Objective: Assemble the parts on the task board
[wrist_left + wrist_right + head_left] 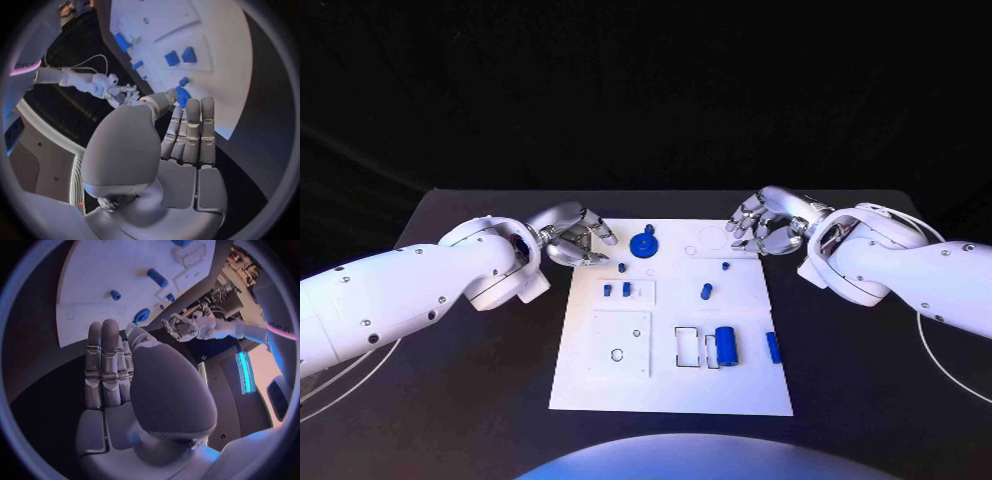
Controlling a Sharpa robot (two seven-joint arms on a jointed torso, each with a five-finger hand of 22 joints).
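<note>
flanking the white task board (672, 385) on the black counter (459, 400), your two robot hands hover at its far corners. your left robot hand (577, 236) sits just off the board's far left corner, fingers apart and holding nothing; your right robot hand (764, 224) sits at the far right corner, fingers likewise apart and empty. on the board, a round blue part (643, 245) lies near the far edge, close to your left robot hand. a blue cylinder (727, 347) stands out toward the near right, with a slim blue bar (772, 347) just beside it. smaller blue parts (616, 289) dot the board's middle.
</note>
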